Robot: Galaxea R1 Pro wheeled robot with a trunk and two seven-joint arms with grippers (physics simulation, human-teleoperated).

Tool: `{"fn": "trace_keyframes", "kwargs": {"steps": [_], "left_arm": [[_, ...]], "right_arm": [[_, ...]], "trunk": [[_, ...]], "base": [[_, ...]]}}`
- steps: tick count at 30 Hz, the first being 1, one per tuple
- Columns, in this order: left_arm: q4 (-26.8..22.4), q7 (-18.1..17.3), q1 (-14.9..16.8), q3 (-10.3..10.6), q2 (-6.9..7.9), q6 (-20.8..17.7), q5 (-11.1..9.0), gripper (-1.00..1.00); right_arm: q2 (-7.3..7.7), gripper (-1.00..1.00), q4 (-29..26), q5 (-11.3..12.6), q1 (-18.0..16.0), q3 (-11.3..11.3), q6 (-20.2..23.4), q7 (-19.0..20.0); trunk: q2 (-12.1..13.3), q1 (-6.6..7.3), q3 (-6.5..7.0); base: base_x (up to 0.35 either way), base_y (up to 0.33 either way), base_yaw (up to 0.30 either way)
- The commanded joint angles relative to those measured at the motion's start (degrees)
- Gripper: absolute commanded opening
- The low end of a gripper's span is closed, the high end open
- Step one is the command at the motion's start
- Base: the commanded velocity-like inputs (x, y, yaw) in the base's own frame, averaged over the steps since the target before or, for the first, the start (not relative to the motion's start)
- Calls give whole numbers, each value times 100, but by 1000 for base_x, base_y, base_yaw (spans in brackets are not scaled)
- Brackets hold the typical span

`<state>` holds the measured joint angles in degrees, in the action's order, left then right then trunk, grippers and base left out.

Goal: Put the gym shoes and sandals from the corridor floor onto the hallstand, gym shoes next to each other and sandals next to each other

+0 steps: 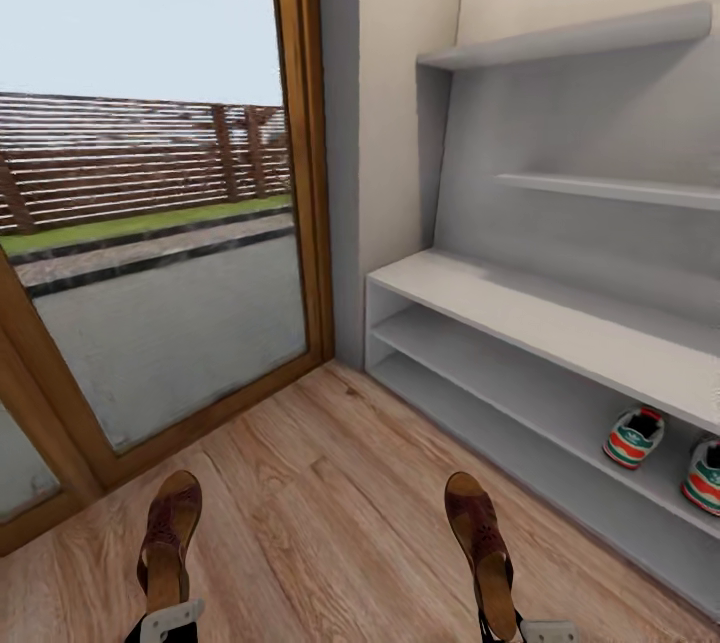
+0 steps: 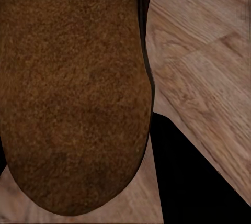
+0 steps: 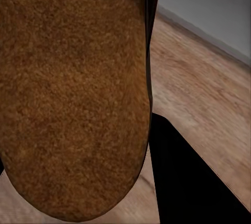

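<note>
Left tool (image 1: pixel 165 623) grips one sandal (image 1: pixel 168 538); right tool (image 1: pixel 525 631) grips other sandal (image 1: pixel 482 538), toes forward.

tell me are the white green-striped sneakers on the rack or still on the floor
On the rack: both white green-striped sneakers sit side by side on a low open shelf of the light-grey hallstand, off the wood-plank floor.

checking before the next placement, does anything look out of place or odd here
Nothing looks damaged or spilled. Both gym shoes sit side by side on a lower shelf of the hallstand. Each sandal is held up by an arm: left sandal, right sandal, above the floor.
</note>
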<state>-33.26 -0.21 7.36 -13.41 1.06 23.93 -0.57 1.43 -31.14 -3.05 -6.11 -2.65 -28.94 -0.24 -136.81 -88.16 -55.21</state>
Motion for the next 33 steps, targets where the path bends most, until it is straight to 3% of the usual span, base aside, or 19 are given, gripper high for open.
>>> {"fn": "trace_keyframes", "kwargs": {"steps": [1, 33], "left_arm": [[4, 3, 2, -4, 2, 15, 17, -100], [4, 3, 2, -4, 1, 15, 20, -100]], "right_arm": [[-3, -100, 3, -11, -4, -16, -15, 6], [-3, -100, 3, -11, -4, -16, -15, 6]], "trunk": [[-2, 0, -5], [-2, 0, -5]], "base": [[108, 296, -287], [113, 297, -287]]}}
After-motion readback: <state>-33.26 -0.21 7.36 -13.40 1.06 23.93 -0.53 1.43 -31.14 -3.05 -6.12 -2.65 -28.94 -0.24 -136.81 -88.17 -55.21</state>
